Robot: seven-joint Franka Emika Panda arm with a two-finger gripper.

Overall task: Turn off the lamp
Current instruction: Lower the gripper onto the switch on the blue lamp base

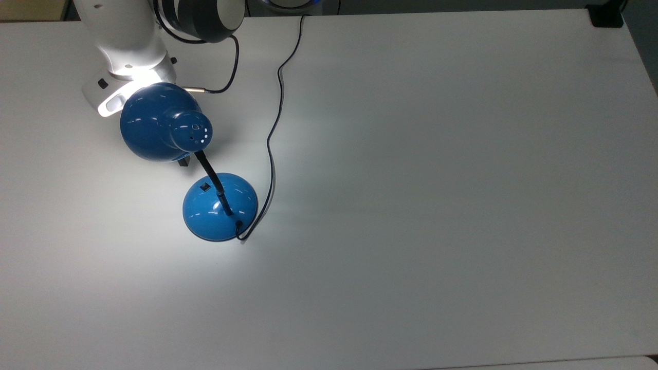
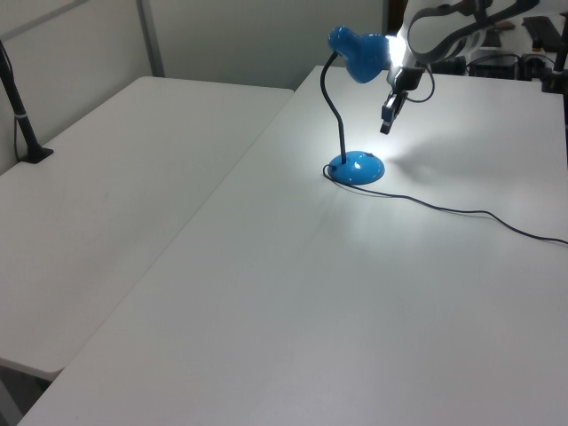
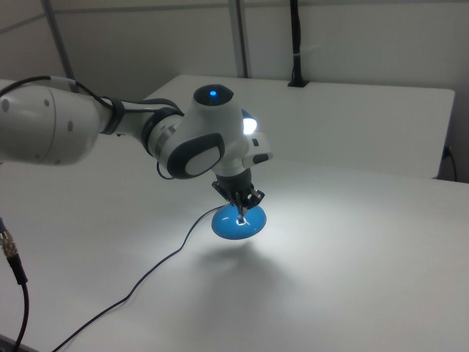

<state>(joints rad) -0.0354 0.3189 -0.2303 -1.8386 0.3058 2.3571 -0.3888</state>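
Note:
The blue lamp is lit and throws a bright pool on the white table (image 1: 411, 180). Its domed shade (image 1: 159, 123) leans over the top view's left, and the black neck (image 1: 212, 180) runs down to the round base (image 1: 220, 206), which bears a small black switch (image 1: 205, 187). My gripper (image 3: 242, 213) points down, shut with nothing in it, just above the base (image 3: 233, 226). In the left view the gripper (image 2: 386, 127) hangs under the shade (image 2: 359, 53), right of the neck and above the base (image 2: 357, 168). A black tip of it (image 1: 183, 162) peeks out below the shade.
The lamp's black cord (image 1: 272, 128) snakes from the base to the table's far edge. A black clamp (image 1: 605, 18) sits at the top view's upper right corner. A second white table (image 2: 106, 177) adjoins on the left view's left. A loose cable (image 3: 15, 271) hangs at the right view's lower left.

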